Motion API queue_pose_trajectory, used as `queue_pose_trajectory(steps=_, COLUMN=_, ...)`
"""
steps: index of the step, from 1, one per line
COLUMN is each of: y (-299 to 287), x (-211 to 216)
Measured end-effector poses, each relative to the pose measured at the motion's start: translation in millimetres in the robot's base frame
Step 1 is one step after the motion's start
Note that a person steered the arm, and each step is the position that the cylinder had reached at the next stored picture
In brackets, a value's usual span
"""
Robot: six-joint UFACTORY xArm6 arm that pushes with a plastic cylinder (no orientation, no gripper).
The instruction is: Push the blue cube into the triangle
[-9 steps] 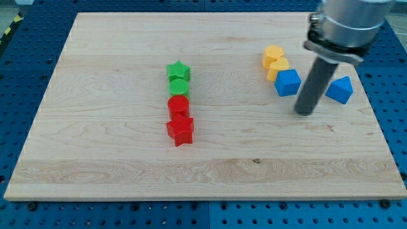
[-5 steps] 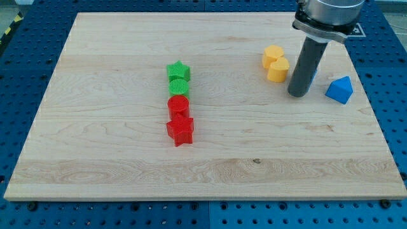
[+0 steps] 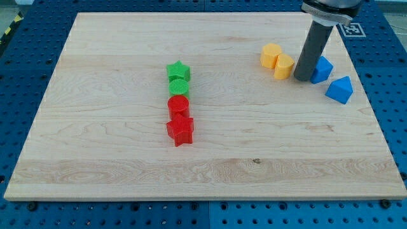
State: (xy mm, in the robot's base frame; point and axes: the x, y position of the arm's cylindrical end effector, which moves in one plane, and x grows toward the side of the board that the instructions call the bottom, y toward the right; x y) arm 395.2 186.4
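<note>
The counter (image 3: pixel 127 152) was a pale wooden board on a blue pegboard base (image 3: pixel 388 76), and most of it lay bare: wide open wood across the view's left, along the view's bottom, and between the middle column of blocks and the cluster at the view's right. That cluster sat close to the counter's right edge, with only a narrow strip of wood beyond it.

My tip (image 3: pixel 303 79) stood down on the wood between the yellow pair and the blue cube (image 3: pixel 322 69). The cube lay just to the view's right of the rod, partly hidden behind it, and appeared to touch it. The rig carries no fingers, only this rod, so nothing was being held.

The blue triangular block (image 3: pixel 339 90) lay just to the view's lower right of the cube, near it, though I could not tell whether they touched. Two yellow blocks (image 3: pixel 277 60) sat side by side just left of my tip.

In the middle ran a column: green star (image 3: pixel 179 70), green round block (image 3: pixel 180 87), red round block (image 3: pixel 179 104), red star (image 3: pixel 180 130), each against the next.
</note>
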Motion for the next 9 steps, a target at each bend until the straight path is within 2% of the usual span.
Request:
queue_pose_trajectory(steps=3, y=0.0, x=-7.8)
queue_pose_trajectory(steps=8, y=19.5, x=-55.0)
queue_pose_trajectory(steps=9, y=47.5, x=-49.8)
